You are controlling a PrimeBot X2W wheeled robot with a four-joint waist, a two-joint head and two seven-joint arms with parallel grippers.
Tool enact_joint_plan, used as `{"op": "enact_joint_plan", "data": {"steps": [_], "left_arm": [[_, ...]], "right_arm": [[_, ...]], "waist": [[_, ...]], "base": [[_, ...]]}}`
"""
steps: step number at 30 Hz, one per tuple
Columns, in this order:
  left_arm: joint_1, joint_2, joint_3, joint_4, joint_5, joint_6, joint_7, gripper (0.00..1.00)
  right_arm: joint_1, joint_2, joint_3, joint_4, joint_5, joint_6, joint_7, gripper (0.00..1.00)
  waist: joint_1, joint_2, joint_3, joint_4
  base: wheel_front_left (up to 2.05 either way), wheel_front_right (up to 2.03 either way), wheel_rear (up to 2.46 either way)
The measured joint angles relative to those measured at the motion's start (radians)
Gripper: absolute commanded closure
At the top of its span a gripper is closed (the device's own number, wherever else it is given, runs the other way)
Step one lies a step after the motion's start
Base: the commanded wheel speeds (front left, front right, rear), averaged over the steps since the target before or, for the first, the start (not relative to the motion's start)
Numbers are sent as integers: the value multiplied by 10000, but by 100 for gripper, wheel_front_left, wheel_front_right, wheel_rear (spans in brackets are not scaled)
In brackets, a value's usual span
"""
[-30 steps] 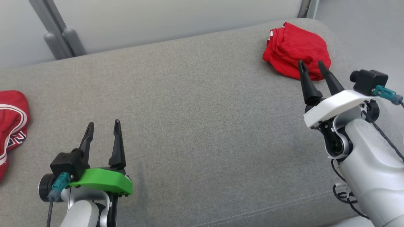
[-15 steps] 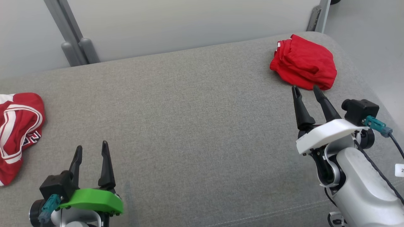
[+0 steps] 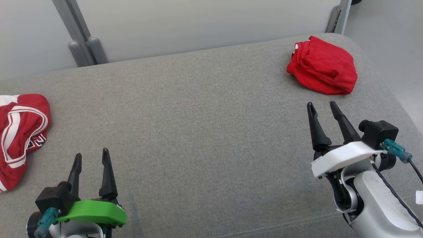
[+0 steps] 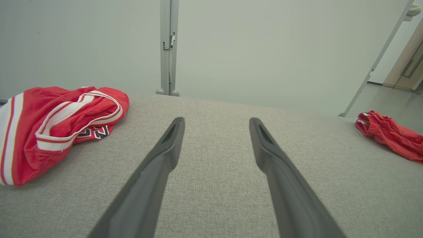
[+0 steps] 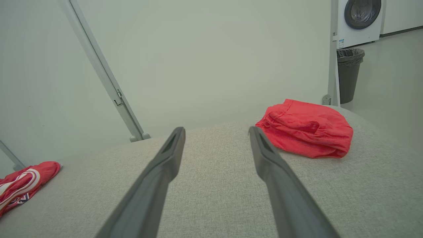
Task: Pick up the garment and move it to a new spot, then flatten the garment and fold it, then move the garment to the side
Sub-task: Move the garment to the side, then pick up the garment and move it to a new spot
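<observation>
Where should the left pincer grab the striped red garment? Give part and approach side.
On the striped red garment, take the bunched edge beside the white trim, toward the middle of the grey cushion. Come from that side with the open left pincer, low: the fabric humps up there.

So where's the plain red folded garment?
In the head view the plain red folded garment lies at the far right end of the grey fabric surface, just beyond the open right gripper.
</observation>
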Motion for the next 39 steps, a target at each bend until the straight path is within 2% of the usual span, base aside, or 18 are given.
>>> {"op": "enact_joint_plan", "data": {"steps": [31, 39], "left_arm": [[9, -35, 44, -401, 88, 4, -4, 0], [-2, -113, -38, -414, 142, 2, -4, 0]], "right_arm": [[743, 10, -416, -1085, -502, -169, 0, 0], [775, -98, -619, -1319, -621, -171, 0, 0]], "waist": [[0, 0, 232, 203], [0, 0, 288, 576]], "base": [[0, 0, 0], [0, 0, 0]]}}
